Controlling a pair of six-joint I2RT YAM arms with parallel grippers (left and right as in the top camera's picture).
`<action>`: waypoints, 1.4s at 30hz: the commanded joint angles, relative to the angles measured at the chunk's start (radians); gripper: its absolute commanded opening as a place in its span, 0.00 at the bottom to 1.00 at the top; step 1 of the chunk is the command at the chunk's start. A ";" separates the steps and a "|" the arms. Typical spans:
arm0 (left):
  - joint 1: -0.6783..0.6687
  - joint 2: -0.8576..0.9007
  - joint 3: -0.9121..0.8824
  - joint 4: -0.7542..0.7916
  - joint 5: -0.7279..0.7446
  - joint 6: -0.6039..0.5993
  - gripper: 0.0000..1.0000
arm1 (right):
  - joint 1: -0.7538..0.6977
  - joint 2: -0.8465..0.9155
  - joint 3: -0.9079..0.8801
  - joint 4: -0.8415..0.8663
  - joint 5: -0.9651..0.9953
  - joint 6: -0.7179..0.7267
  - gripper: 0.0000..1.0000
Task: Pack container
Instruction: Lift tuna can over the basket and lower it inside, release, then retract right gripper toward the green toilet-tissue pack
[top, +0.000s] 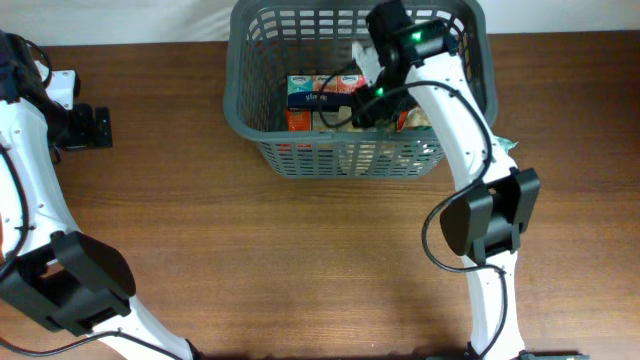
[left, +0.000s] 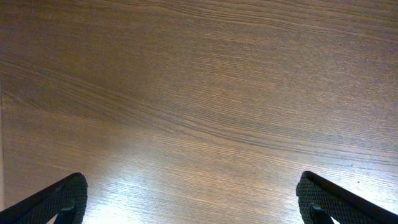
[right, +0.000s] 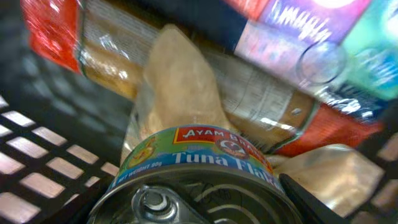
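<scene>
The dark grey slotted basket (top: 262, 130) stands at the table's far middle. It holds a teal and orange carton (top: 305, 95) and plastic-wrapped packets (top: 415, 118). My right gripper (top: 365, 105) reaches down inside the basket. In the right wrist view it is shut on a tuna flakes tin can (right: 193, 180), held just above a pale packet (right: 177, 81) and the basket's lattice base (right: 37, 149). My left gripper (top: 95, 127) is open and empty at the far left, over bare wood (left: 199, 106).
A white cloth or wall edge runs behind the basket. A greenish packet corner (top: 505, 143) shows just right of the basket. The right arm's elbow (top: 490, 215) hangs over the table in front of the basket.
</scene>
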 joint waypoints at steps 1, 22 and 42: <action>0.003 -0.002 -0.003 0.000 0.011 -0.014 0.99 | 0.000 0.006 -0.068 0.008 -0.018 -0.003 0.34; 0.003 -0.002 -0.003 0.000 0.011 -0.014 0.99 | -0.051 -0.230 0.530 -0.064 0.185 0.044 1.00; 0.003 -0.002 -0.003 0.000 0.011 -0.014 0.99 | -0.833 -0.336 -0.513 0.339 -0.372 0.135 1.00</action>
